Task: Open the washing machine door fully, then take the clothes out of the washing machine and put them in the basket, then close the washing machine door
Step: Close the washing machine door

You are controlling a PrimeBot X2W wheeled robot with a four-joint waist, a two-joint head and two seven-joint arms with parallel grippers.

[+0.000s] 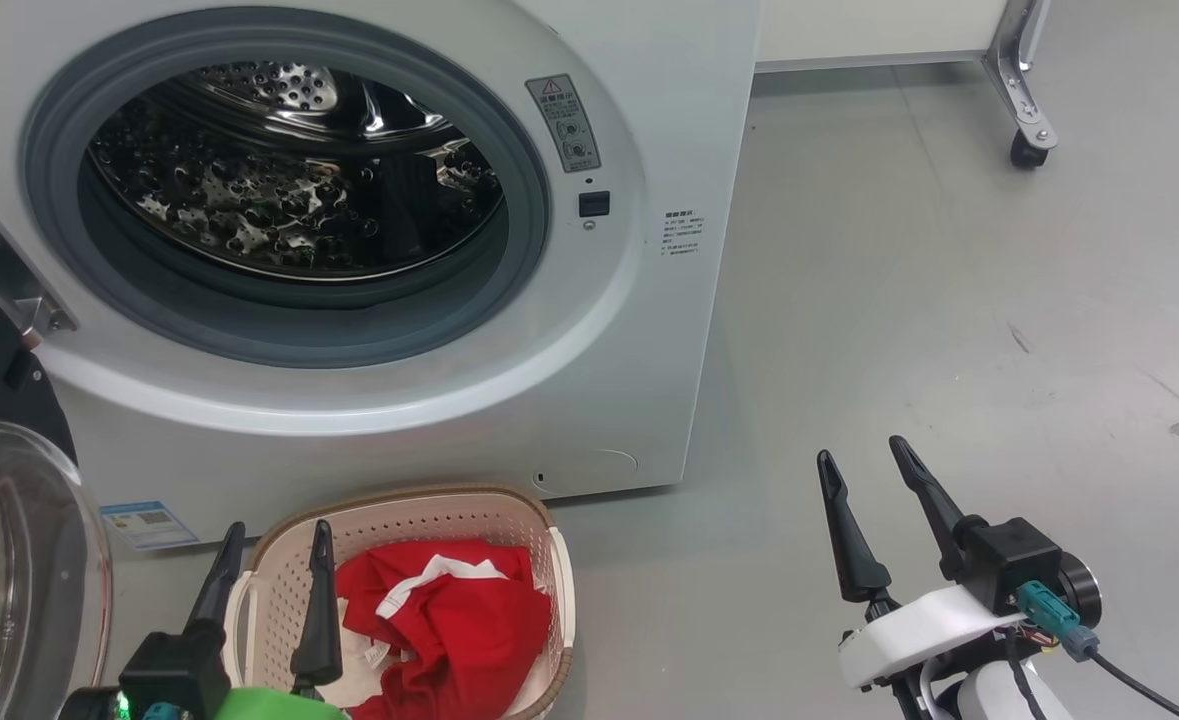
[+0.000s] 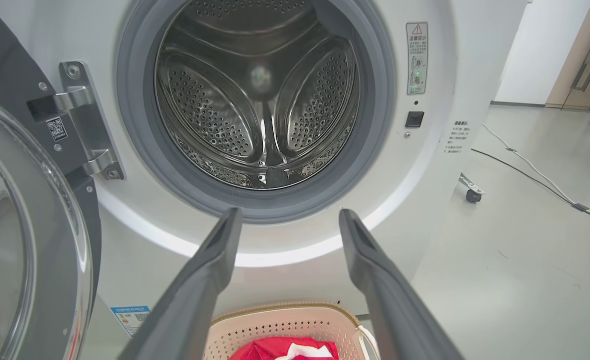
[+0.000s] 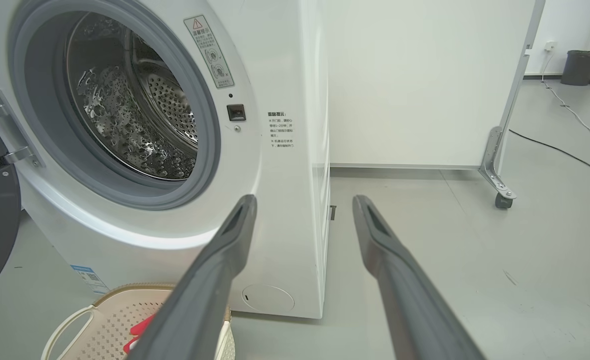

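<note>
Both pincers stood released and grasped nothing. Your left pincer (image 1: pixel 279 530) hovered over the basket (image 1: pixel 399 497), which sat just in front of the washing machine (image 1: pixel 669 100) below its opening. Your right pincer (image 1: pixel 862 452) hung off the machine's front right corner, over the floor (image 1: pixel 949 300). The clothes (image 1: pixel 459 610) lay in the basket, and the drum (image 2: pixel 259 100) showed bare steel. The washing machine door (image 1: pixel 19 560) stood swung wide at the machine's hinge side, so closing it looked like all that remained.

You risked a finger sliding off its bulging, glossy face. A weak push could also have left the latch (image 1: pixel 594 204) uncaught, and the door's sweep might have clipped the left pincer near its arc.

Count: one machine, one door, one basket, one red garment, two pincers.
</note>
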